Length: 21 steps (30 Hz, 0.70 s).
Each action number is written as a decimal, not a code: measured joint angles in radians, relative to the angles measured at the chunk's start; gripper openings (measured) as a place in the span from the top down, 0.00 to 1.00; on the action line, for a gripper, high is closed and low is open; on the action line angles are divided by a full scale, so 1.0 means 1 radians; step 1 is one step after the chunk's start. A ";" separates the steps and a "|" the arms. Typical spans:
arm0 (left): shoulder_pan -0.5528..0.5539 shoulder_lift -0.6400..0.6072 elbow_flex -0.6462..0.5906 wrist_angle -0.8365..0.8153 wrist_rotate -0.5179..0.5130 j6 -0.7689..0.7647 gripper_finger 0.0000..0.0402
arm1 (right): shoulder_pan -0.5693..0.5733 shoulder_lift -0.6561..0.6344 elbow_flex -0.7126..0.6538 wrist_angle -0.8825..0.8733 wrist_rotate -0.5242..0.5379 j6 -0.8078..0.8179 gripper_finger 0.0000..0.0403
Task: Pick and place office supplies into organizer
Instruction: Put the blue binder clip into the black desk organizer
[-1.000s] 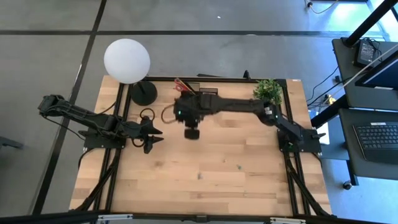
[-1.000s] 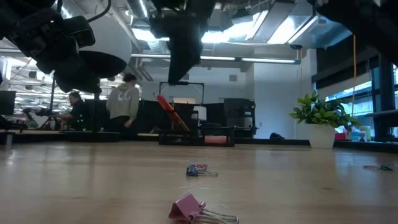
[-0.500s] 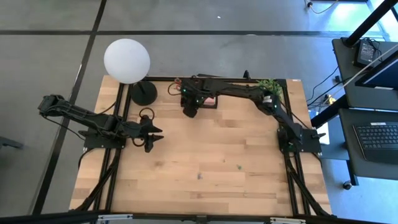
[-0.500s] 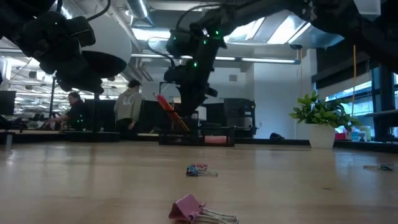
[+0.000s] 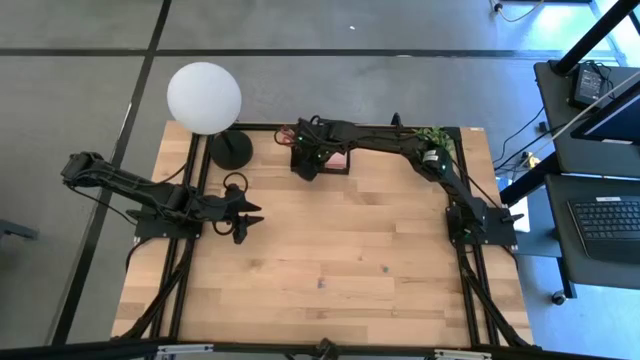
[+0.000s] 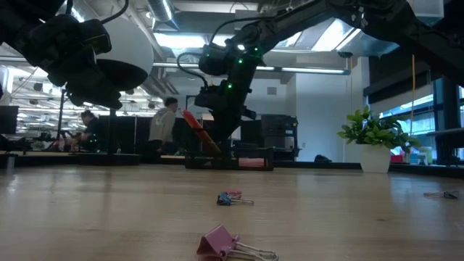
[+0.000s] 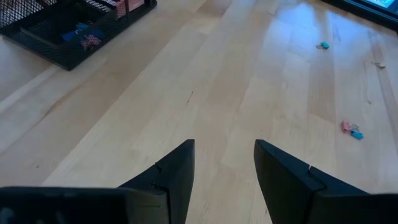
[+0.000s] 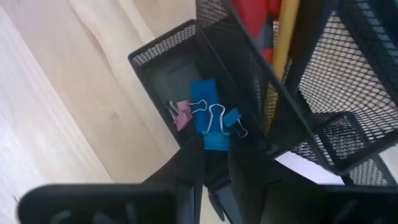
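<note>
Overhead, the right gripper [image 5: 306,163] hangs over the black wire-mesh desk organizer [image 5: 322,152] at the far edge of the pale wooden table [image 5: 330,260], its arm stretched across from the right side past the small green potted plant [image 5: 432,143]. Seen from the right wrist, the gripper's two dark fingers [image 8: 189,165] stand close together, a narrow gap between them, directly above the organizer's low front tray [image 8: 163,78]. A blue binder clip [image 8: 214,127] lies just beyond the fingertips; whether they pinch it or it rests loose in the tray cannot be told. Beside it in the same tray sit a pink binder clip [image 8: 181,115] and a flat blue block [image 8: 202,102]. Behind the tray's wall, red-handled scissors [image 8: 258,18] and a thin wooden pencil [image 8: 283,37] stand in the taller compartment.

Well apart on the left side of the table, the left gripper [image 5: 250,216] waits with its fingers spread and nothing between them, above bare wood in the left wrist view. Out on the open tabletop, far from both grippers, a pink binder clip [image 6: 228,244] lies nearest the low camera, with a pink-and-blue pair of clips [image 6: 232,197] behind it. A white globe lamp [image 5: 204,97] on a round black base [image 5: 231,150] stands at the far left corner. Beyond the table, a person [image 6: 164,130] in a light top is in the room.
</note>
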 joint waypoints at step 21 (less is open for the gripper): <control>0.000 0.000 0.000 0.000 -0.002 0.000 0.60 | -0.003 0.000 0.000 -0.001 0.000 0.000 0.75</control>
